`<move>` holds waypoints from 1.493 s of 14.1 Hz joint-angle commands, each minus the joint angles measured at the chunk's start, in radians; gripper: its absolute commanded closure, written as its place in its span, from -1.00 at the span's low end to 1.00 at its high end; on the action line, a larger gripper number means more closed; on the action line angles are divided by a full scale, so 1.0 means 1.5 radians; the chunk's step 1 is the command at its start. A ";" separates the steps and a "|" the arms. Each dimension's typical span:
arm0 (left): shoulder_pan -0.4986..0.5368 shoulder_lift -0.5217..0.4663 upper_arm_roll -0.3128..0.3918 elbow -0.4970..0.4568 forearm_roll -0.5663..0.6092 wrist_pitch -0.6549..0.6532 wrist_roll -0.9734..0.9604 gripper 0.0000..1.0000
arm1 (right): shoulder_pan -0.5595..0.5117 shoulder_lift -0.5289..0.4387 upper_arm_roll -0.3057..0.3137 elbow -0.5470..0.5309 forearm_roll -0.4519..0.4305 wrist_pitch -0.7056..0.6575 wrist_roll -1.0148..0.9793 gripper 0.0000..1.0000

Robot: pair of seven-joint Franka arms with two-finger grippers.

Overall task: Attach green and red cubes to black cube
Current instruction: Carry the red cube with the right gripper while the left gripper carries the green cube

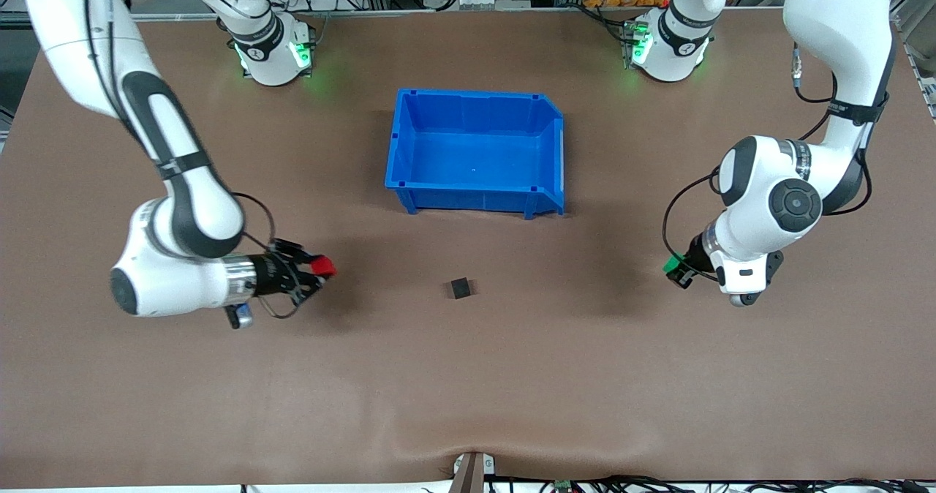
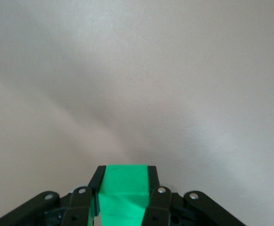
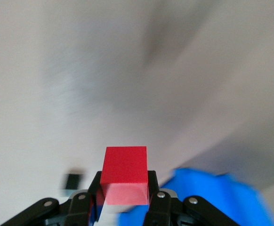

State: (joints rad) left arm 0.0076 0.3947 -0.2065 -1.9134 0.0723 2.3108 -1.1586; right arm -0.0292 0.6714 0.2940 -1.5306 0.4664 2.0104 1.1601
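Left hand (image 1: 674,270) grips green cube (image 2: 124,194); no writing seems legible.

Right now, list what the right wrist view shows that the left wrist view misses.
Only the right wrist view: the red cube clamped in the right gripper, plus the black cube and blue bin. Only the left wrist view: the green cube clamped in the left gripper. Both: dark jaws shut on a cube above bare table.

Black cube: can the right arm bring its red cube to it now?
Probably yes. The black cube lies alone on open table, nearer the camera than the blue bin. The right gripper holds the red cube, and nothing lies between them.
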 commanded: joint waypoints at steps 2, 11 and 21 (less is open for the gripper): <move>-0.018 0.015 -0.002 0.031 -0.018 -0.017 -0.163 1.00 | 0.090 0.046 -0.001 0.005 0.055 0.172 0.136 1.00; -0.095 0.129 0.000 0.151 -0.052 -0.015 -0.429 1.00 | 0.194 0.155 -0.004 0.048 0.052 0.342 0.179 1.00; -0.173 0.193 0.000 0.209 -0.060 -0.015 -0.577 1.00 | 0.227 0.191 -0.007 0.091 0.046 0.370 0.231 -0.99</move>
State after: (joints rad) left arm -0.2462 0.6651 -0.2144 -1.6316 -0.0028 2.3094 -2.0038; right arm 0.3011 0.9376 0.2923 -1.4232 0.5272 2.5585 1.4747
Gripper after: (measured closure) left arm 0.604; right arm 0.551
